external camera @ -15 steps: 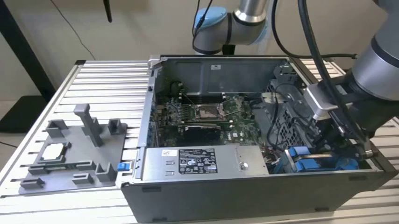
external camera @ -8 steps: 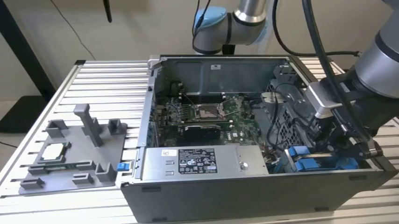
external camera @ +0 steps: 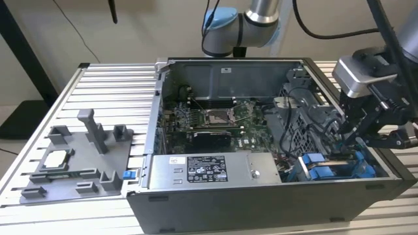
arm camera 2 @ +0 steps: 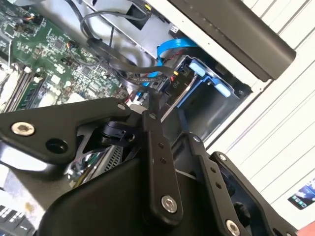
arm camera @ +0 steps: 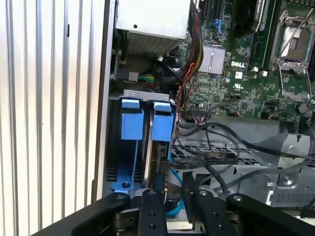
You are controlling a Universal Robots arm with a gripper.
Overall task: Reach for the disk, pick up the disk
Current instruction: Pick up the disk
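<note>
The reach is in hand: the gripper (external camera: pixel 356 139) is lowered into the open computer case (external camera: pixel 261 205), just above the disk (arm camera: pixel 158 147) standing on edge in its blue carrier. The fingers are parted, nothing held; closure around the drive's edge is required next

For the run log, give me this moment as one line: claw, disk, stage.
claw: over the drive bay inside the computer case | disk: seated upright in its bay, blue carrier showing | stage: reaching, not lifted
</note>
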